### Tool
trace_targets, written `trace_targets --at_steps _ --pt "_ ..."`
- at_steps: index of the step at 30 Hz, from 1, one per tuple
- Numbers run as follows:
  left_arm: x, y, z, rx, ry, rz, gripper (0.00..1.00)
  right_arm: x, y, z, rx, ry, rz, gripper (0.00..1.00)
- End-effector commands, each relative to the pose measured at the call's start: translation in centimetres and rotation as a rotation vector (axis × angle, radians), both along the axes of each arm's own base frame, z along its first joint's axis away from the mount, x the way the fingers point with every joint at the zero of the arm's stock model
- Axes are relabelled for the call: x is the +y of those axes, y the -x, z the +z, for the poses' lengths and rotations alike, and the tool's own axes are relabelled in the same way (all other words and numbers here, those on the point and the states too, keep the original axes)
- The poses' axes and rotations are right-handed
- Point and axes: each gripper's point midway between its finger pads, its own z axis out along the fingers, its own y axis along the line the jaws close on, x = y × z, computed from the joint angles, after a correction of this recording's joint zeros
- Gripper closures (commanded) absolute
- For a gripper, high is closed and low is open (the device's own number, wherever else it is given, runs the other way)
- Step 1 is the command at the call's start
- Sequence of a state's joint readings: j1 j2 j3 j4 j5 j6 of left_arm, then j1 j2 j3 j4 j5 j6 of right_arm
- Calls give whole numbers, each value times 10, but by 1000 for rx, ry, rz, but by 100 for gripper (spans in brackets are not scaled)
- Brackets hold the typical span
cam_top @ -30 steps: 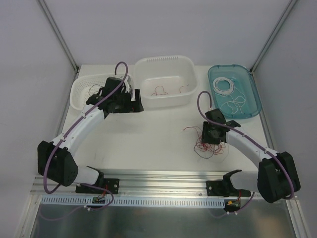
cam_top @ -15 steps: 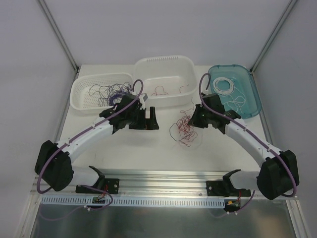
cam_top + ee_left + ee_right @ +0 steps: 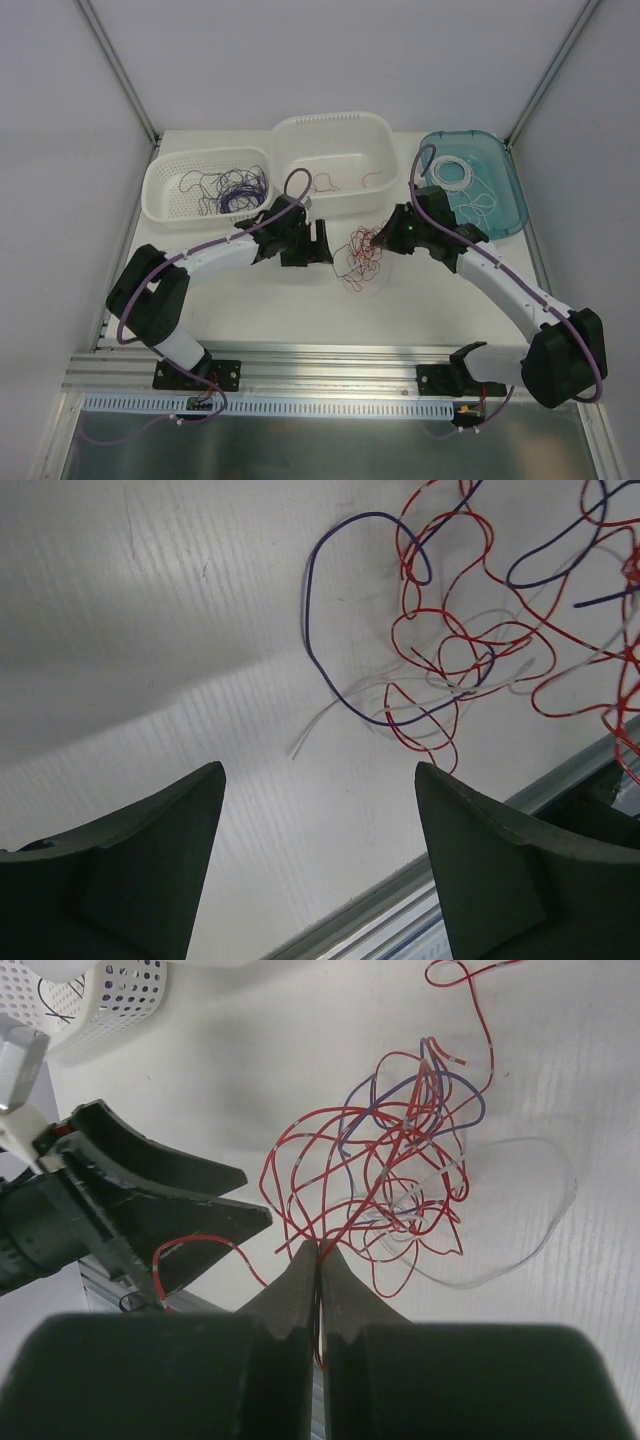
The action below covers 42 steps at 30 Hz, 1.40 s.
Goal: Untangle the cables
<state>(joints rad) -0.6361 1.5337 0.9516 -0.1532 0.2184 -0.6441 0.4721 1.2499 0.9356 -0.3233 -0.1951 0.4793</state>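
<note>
So the main clump of cables (image 3: 360, 255) is sitting in the middle of the tabletop (image 3: 250, 300), between the two arms. It's mostly red wire with a few purple loops and a bit of white or clear wire mixed in. It's lying just in front of the white tub (image 3: 335, 125).

The right fingers (image 3: 318, 1260) are pressing tight together with no gap showing, and they're pinching a red strand right at the near edge of the clump. In the right wrist view the rest of the knot is fanning out on the tabletop past the tips.

The left fingers (image 3: 320, 243) are hanging wide apart just to the left of the clump, gripping nothing. From the left wrist view the wires are lying beyond the tips and off to the right, not between them.

Other stuff: the perforated white basket (image 3: 160, 185) at back left is holding purple wires (image 3: 235, 188), the tub is holding a few red wires (image 3: 325, 185), and the teal tray (image 3: 505, 180) at back right is holding white wires (image 3: 455, 175).
</note>
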Motion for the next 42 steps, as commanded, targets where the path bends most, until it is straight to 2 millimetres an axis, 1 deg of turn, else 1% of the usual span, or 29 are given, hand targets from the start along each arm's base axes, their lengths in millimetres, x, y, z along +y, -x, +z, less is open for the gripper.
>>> trace_targets --at_steps 1,2,3,4,7,8,9,12,16,18,19,23,28,32,34,36,38,42 --pt "-21 -10 -1 0 11 24 24 4 -2 3 -21 -30 -14 99" --pt "-20 -14 -6 -9 -13 39 26 2 -2 0 -20 -23 -21 99" --pt "-21 -13 -15 3 -39 37 27 1 -1 -4 -15 -11 -22 99" --pt "-23 -16 -16 -4 -48 41 28 1 0 -7 -13 -2 -23 99" --pt "-27 -17 -30 7 -88 28 30 -9 1 -24 2 52 -51 99" --pt "-29 -15 -33 10 -100 20 31 -17 3 -37 19 94 -77 99" --pt "-28 -18 -38 6 -122 22 32 -22 4 -43 29 115 -90 99" --pt "-29 -19 -44 5 -156 18 33 -35 12 -70 85 182 -121 99" --pt "-27 -20 -51 -3 -198 17 35 -42 22 -106 179 238 -125 99" --pt "-28 -20 -54 -1 -211 13 36 -43 26 -117 214 254 -129 99" --pt "-28 -20 -54 1 -213 11 36 -46 29 -127 243 270 -130 99" --pt "-32 -19 -54 -2 -217 -1 37 -46 33 -143 284 285 -121 99" --pt "-37 -21 -49 -21 -212 -20 37 -45 38 -154 315 292 -108 99" --pt "-49 -24 -46 -55 -215 -75 39 -44 39 -158 322 289 -103 99" --pt "-54 -30 -44 -83 -222 -98 41 -45 40 -160 326 293 -98 99" --pt "-59 -34 -44 -109 -226 -124 44 -44 41 -161 330 289 -94 99" --pt "-60 -37 -47 -117 -231 -133 46 -43 41 -161 330 287 -91 99" --pt "-64 -43 -59 -121 -260 -151 53 -44 42 -160 327 287 -87 99"
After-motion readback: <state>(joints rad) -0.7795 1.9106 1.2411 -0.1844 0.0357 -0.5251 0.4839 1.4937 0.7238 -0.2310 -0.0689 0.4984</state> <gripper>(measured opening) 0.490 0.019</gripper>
